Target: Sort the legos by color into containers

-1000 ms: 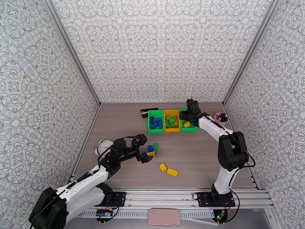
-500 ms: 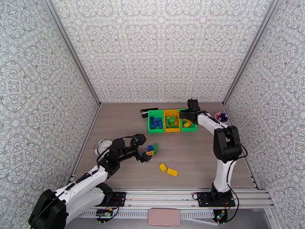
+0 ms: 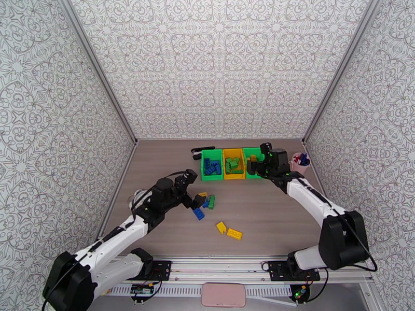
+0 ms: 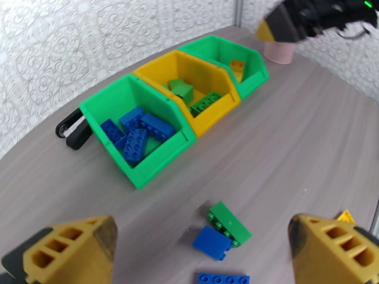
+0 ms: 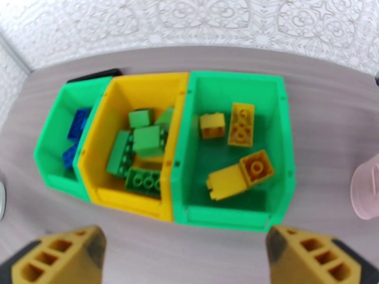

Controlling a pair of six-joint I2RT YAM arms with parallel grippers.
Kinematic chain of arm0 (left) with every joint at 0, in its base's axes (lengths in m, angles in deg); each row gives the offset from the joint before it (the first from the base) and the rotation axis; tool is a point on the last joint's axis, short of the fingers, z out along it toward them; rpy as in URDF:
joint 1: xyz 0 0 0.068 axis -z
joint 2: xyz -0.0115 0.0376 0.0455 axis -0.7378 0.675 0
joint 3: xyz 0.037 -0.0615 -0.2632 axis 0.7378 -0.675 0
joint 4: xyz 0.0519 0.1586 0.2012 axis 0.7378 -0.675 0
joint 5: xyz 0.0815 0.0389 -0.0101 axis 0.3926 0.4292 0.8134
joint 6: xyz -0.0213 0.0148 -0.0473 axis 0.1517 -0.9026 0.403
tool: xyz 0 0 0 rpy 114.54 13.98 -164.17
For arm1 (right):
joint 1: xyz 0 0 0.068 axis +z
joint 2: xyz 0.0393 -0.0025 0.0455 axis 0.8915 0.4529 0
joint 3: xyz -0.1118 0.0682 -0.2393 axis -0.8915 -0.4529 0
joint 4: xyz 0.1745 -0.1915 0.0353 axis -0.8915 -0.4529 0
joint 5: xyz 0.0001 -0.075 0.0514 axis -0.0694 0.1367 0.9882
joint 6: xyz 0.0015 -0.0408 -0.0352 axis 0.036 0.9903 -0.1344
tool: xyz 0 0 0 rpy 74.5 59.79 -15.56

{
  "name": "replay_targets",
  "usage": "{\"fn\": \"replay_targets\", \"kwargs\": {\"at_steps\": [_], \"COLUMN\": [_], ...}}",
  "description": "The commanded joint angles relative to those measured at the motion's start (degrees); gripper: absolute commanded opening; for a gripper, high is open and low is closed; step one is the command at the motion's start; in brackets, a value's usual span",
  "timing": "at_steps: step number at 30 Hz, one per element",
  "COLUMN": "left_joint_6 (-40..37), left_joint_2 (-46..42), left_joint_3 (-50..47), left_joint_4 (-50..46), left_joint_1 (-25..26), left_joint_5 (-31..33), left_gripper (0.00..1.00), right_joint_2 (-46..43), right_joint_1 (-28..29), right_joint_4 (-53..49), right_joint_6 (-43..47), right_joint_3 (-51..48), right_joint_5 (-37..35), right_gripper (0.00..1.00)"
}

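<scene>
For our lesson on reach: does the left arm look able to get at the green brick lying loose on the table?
Probably yes. The left gripper hangs open right over the green brick, which lies against a blue brick, and nothing stands between gripper and brick.

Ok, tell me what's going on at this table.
Two robot arms are sorting lego bricks by color into three bins. Blue bricks lie in the left green bin, green ones in the yellow bin, yellow ones in the right green bin. The right gripper hangs open and empty before the bins. The left gripper, wide open and empty too, hovers over a loose blue brick and green brick on the table. Two yellow bricks lie unsorted nearer the arms' bases.
</scene>
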Motion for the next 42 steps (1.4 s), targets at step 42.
{"fn": "replay_targets", "kwargs": {"at_steps": [42], "left_joint_6": [32.10], "left_joint_2": [48.04], "left_joint_3": [34.82], "left_joint_4": [-37.88], "left_joint_1": [9.81], "left_joint_5": [10.97], "left_gripper": [0.62], "right_joint_2": [-20.78], "right_joint_1": [1.57], "right_joint_4": [-7.66], "right_joint_6": [0.67], "right_joint_3": [-12.62], "right_joint_5": [6.18], "right_gripper": [0.94]}}
